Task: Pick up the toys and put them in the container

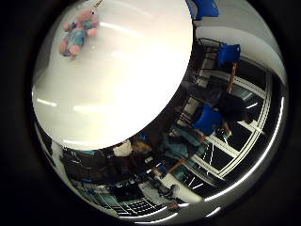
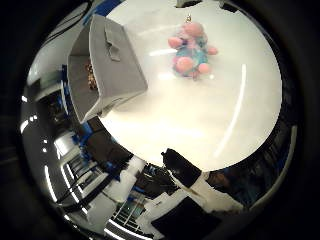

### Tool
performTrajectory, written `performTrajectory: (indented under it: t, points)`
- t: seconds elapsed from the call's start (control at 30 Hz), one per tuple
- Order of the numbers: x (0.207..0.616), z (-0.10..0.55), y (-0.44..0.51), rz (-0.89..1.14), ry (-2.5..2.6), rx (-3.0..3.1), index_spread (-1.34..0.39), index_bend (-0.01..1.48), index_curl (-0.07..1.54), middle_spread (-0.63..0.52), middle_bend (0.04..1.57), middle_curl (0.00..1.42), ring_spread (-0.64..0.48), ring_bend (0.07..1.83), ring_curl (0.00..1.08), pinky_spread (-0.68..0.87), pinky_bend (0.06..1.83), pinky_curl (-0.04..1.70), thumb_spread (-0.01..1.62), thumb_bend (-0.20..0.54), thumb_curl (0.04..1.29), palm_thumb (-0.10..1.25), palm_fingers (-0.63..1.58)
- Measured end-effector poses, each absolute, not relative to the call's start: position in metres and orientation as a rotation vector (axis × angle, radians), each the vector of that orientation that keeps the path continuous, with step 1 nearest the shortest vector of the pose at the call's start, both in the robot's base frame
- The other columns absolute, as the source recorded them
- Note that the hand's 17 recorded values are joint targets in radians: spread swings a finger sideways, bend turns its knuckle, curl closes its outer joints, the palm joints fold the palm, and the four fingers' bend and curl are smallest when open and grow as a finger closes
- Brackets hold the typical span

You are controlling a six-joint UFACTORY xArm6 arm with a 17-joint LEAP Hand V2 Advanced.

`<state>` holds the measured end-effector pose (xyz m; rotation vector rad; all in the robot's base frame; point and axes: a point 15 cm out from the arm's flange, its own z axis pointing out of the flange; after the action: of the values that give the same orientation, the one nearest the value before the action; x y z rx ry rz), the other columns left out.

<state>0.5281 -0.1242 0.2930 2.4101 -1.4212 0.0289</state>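
Observation:
A pink and blue plush toy (image 2: 192, 50) lies on the round white table (image 2: 200, 115), apart from the palm. A grey fabric container (image 2: 107, 65) with a handle on its side stands on the same table beside the toy, and something brown shows inside it. The same plush toy (image 1: 77, 32) shows small near the table's rim in the little finger side view. Part of my hand (image 2: 187, 175), black and white, reaches in past the table's edge. It touches nothing.
The white table (image 1: 117, 80) ends in a curved edge. Beyond it stand blue chairs (image 1: 229, 54), dark desks and window frames.

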Motion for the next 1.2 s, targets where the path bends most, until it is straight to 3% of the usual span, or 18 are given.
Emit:
performTrajectory:
  t: [0.4, 1.03, 1.2]
  points:
    - [0.56, 0.264, -0.115, 0.111, -1.359, 2.481, -0.43, 0.16, 0.27, 0.03, 0.18, 0.29, 0.2, 0.28, 0.25, 0.41, 0.44, 0.3, 1.09, -0.021, 0.31, 0.63, -0.01]
    - [0.533, 0.186, -0.095, -0.017, -1.283, 2.488, -0.44, 0.16, 0.26, 0.03, 0.18, 0.27, 0.21, 0.24, 0.26, 0.41, 0.41, 0.31, 1.05, -0.024, 0.3, 0.6, -0.03]
    - [0.537, 0.178, -0.094, 0.013, -1.316, 2.487, -0.43, 0.18, 0.28, -0.02, 0.23, 0.3, 0.2, 0.21, 0.25, 0.42, 0.35, 0.3, 1.05, -0.016, 0.31, 0.65, 0.1]
